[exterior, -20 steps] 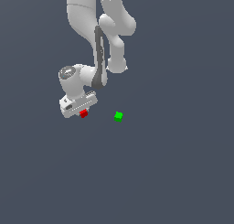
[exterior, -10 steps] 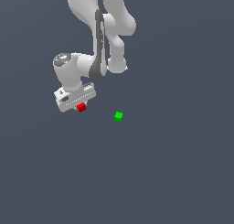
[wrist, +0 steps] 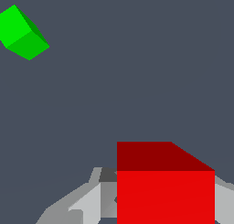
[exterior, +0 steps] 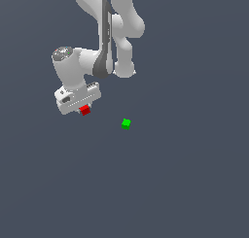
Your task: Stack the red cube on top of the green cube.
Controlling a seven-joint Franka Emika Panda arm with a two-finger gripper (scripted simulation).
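Observation:
The red cube [exterior: 85, 110] hangs just under my white gripper [exterior: 83, 108], which is shut on it and holds it above the floor. In the wrist view the red cube [wrist: 164, 186] fills the space between the grey fingers [wrist: 87, 202]. The green cube [exterior: 126, 124] rests on the dark floor, apart from the gripper and toward the exterior view's right of it. From the wrist, the green cube [wrist: 22, 32] shows near a corner, well away from the held cube.
A plain dark grey floor [exterior: 170, 183] spreads all around. The white arm [exterior: 116, 33] rises from behind the gripper toward the upper edge of the exterior view.
The gripper has risen with the red cube held in it, and drifted slightly to the exterior view's left. The green cube has not moved.

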